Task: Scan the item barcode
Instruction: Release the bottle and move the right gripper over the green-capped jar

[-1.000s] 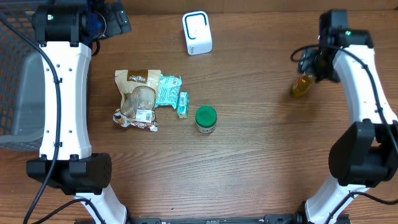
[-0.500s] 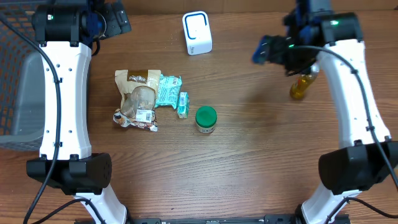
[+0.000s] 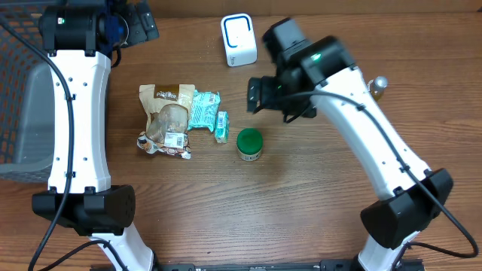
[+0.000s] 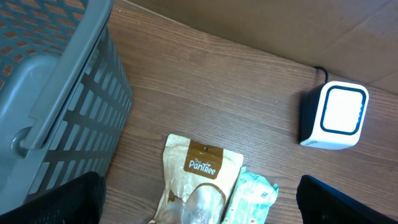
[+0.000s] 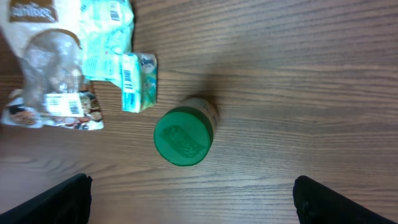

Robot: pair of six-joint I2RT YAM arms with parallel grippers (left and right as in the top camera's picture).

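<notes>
The right gripper (image 5: 191, 194) hangs above the table (image 3: 316, 211), just up and to the right of the jar (image 3: 249, 144). Its fingers (image 5: 50, 202) are spread wide and released, with nothing between them. The jar stands upright near the middle of the table; the right wrist view looks almost straight down on its green lid, and no barcode can be made out on it from there. The scanner (image 3: 239, 40), a white box with a blue-rimmed face, stands at the far edge of the table, well apart from the jar, with a cable running from its back. To the left of the jar lies a cluster of three items. A small teal box (image 3: 221, 126) sits just beside the jar, with a barcode visible on its top face. A teal packet (image 3: 203, 109) touches the box on its left. A brown pouch (image 3: 166, 117) lies against the packet, with a white barcode label at its lower end. A yellow bottle (image 3: 376, 84) stands at the right side of the table, partly hidden behind the right arm. The left gripper (image 4: 199, 202) is at the far left corner, above the table near the grey basket (image 3: 22, 98). Its fingers (image 4: 56, 199) are likewise spread wide and hold nothing.
</notes>
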